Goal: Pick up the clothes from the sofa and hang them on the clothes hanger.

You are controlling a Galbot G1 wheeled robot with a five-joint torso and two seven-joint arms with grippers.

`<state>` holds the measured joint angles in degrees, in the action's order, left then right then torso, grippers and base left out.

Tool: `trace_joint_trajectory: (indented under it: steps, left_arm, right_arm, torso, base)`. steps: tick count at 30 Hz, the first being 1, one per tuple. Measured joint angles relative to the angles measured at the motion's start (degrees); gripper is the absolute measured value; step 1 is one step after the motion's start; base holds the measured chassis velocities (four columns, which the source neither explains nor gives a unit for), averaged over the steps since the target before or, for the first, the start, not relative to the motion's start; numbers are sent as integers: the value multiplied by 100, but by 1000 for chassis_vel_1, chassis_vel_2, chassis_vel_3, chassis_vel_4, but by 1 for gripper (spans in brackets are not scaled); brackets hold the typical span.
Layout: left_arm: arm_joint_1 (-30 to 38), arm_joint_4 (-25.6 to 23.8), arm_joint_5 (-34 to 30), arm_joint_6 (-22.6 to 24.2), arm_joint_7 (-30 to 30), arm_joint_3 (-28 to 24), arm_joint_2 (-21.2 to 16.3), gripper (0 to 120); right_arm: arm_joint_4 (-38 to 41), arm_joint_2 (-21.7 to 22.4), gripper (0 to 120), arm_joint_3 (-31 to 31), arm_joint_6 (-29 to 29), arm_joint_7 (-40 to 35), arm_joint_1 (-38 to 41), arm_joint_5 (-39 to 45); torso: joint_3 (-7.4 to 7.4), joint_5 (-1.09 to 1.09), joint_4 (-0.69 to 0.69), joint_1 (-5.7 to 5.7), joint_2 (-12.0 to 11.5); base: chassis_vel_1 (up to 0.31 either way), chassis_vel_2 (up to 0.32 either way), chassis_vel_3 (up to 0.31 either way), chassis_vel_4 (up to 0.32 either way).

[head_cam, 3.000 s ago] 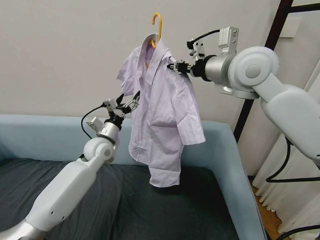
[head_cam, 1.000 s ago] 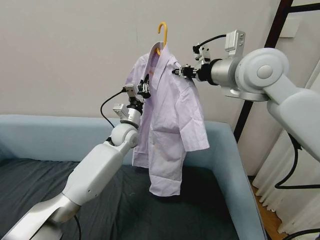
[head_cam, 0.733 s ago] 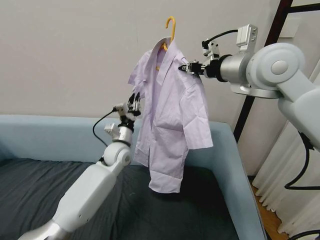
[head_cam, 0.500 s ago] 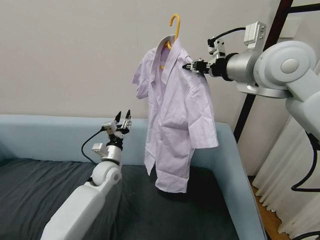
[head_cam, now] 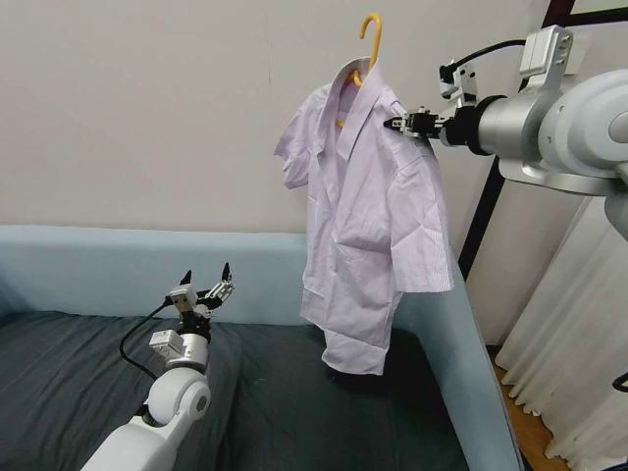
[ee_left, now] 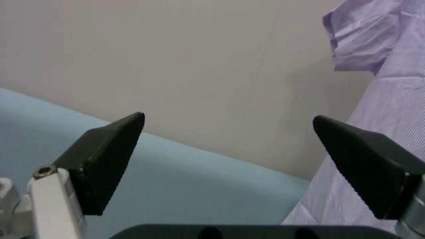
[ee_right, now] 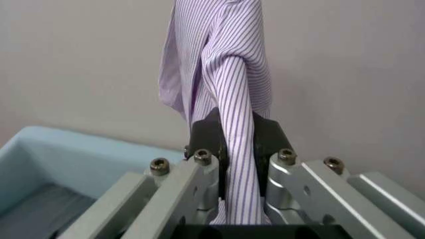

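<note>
Right gripper [head_cam: 406, 123]: fingers clenched on a fold of the shirt [head_cam: 378, 216] at its shoulder. The rest of the shirt hangs below the fingers, and the yellow hanger hook [head_cam: 370, 29] rises just above them. Left gripper [head_cam: 203, 294] is well below, fingers spread and empty over the sofa [head_cam: 88, 270]. The risk: the hanger's arm is pinched through the cloth at one shoulder only, so a swing could slide the other shoulder off its hanger.

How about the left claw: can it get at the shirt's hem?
Probably yes. The left claw is open, low by the sofa back, with nothing between it and the shirt, which the right claw holds by the shoulder.
</note>
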<state>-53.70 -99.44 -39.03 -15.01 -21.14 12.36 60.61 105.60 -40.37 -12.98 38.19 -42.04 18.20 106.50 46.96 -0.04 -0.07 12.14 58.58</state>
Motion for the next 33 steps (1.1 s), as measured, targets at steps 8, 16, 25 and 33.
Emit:
trace_joint_trajectory:
  steps: [8,16,25,33]
  left_arm:
    - [-104,-141,33,40,-49,165,-37,100]
    - [-10,-179,57,127,-94,57,45,100]
    - [112,-227,72,197,-177,-124,203,100]
    - [-54,-352,82,174,-217,84,32,100]
  right_arm:
    - [82,601,7,294,-157,-489,-81,-109]
    - [458,1672,7,860,-199,-532,-504,184]
    - [240,2602,7,1271,-154,-296,-1164,-236]
    - [-62,2583,7,1217,-179,-282,-1339,-1033]
  torso:
    - [0,1,1,0,0]
    - [-1,2,-3,0,0]
    - [-1,3,-5,0,0]
    - [0,0,2,1,-1]
  base:
    - [0,0,0,0]
    - [0,0,0,0]
    - [0,0,0,0]
    - [0,0,0,0]
